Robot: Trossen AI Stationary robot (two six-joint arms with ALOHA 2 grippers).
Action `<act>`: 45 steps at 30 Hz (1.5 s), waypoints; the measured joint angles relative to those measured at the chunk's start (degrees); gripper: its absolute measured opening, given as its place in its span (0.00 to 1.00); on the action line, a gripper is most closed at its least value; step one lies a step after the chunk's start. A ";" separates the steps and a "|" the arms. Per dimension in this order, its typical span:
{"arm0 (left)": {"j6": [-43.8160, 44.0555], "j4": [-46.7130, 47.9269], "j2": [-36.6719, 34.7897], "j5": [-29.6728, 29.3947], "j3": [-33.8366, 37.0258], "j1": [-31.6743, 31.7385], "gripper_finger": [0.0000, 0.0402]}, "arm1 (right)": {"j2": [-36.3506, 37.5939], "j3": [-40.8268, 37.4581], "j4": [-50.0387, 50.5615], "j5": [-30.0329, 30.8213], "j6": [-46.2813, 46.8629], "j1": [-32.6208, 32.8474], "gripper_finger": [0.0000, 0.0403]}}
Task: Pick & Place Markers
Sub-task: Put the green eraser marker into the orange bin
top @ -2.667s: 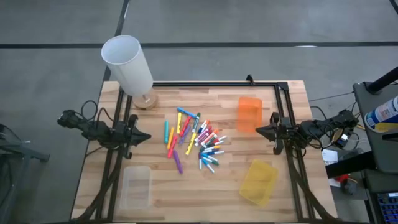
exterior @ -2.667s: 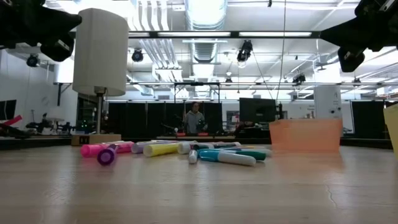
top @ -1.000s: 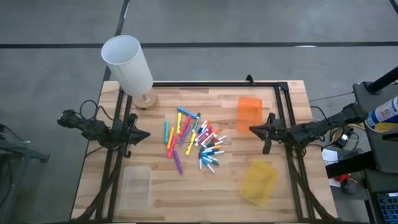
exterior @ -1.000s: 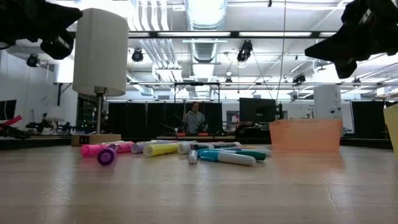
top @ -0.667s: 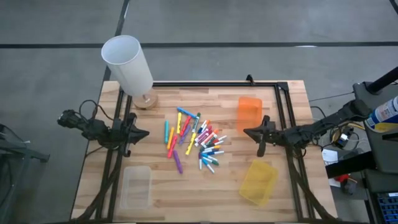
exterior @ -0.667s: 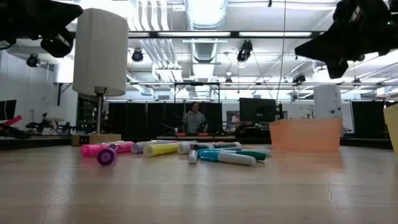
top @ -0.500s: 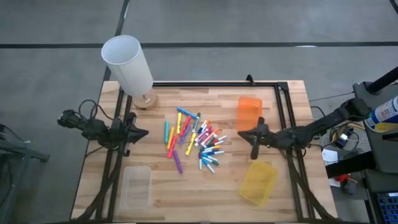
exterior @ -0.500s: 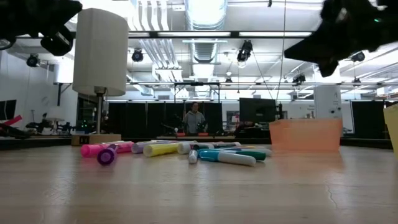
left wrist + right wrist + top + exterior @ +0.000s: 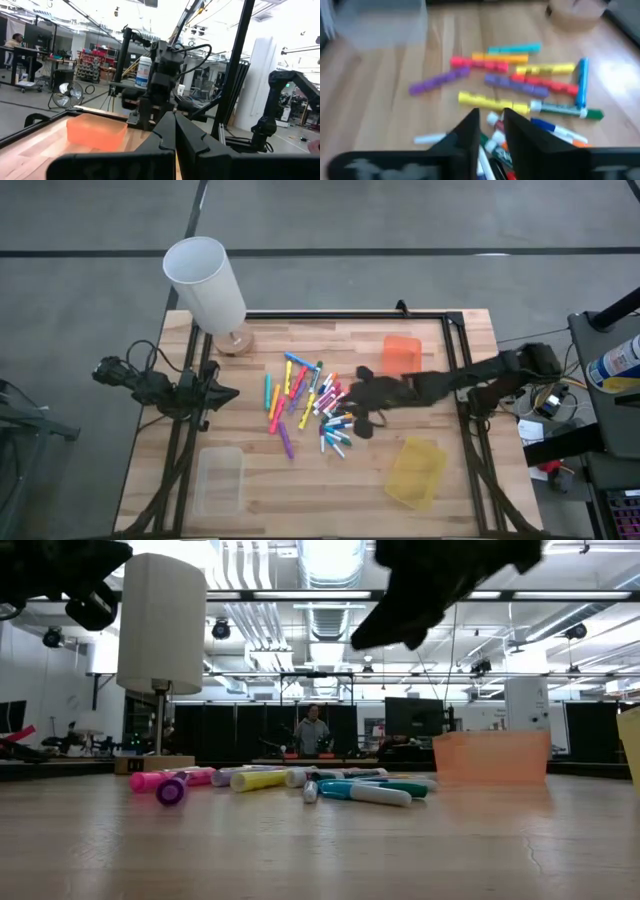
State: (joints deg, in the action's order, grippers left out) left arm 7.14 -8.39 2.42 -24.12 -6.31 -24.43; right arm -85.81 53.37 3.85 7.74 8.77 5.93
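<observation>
The markers [image 9: 312, 406] lie loose in a pile on the middle of the wooden table, and also show in the low view [image 9: 300, 780] and the right wrist view [image 9: 520, 75]. My right gripper [image 9: 358, 412] reaches in from the table's right and hovers above the pile's right side. The low view shows it high over the table [image 9: 420, 600]. Its fingers stand a little apart [image 9: 491, 131] with nothing between them. My left gripper [image 9: 228, 393] waits shut [image 9: 174, 131] near the table's left edge.
An orange bin [image 9: 400, 355] stands right of the pile and a yellow bin [image 9: 415, 472] sits at the near right. A clear bin [image 9: 218, 478] is at the near left. A lamp with a white shade [image 9: 205, 280] stands at the far left. A person [image 9: 313, 730] is far behind.
My right arm has swung quickly from the table's right edge toward the left. It passed the orange bin and now stands over the right side of the marker pile. The markers have not moved.
</observation>
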 joint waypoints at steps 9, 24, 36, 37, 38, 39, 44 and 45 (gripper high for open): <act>0.35 0.48 0.00 0.00 0.00 0.00 0.00 | -13.74 17.67 24.46 -1.86 -14.61 -1.57 0.49; 4.31 2.13 0.05 0.01 0.00 0.00 0.00 | -25.90 25.76 31.05 -2.23 -22.88 -2.39 0.49; 5.01 3.08 0.09 0.02 0.00 0.00 0.00 | -29.06 25.68 31.40 -2.20 -24.45 -4.57 0.49; 5.01 3.15 0.09 0.02 0.00 0.00 0.00 | -29.12 25.68 31.50 -2.20 -24.45 -4.67 0.48; 5.02 3.33 0.09 0.02 0.00 0.00 0.00 | -29.21 25.58 31.66 -2.20 -24.45 -4.82 0.47; 5.03 3.42 0.09 0.02 0.00 0.00 0.00 | -29.24 25.52 31.91 -2.23 -24.45 -4.89 0.46; 5.03 3.40 0.09 0.02 0.00 0.00 0.00 | -29.29 25.50 31.91 -3.52 -24.45 -4.84 0.39; 5.03 3.40 0.09 0.02 0.00 0.00 0.00 | -29.30 25.50 31.92 -3.62 -24.47 -4.81 0.38</act>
State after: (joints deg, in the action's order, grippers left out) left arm 12.17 -4.99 2.50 -24.10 -6.31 -24.43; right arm -115.11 78.87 35.77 4.11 -15.70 1.11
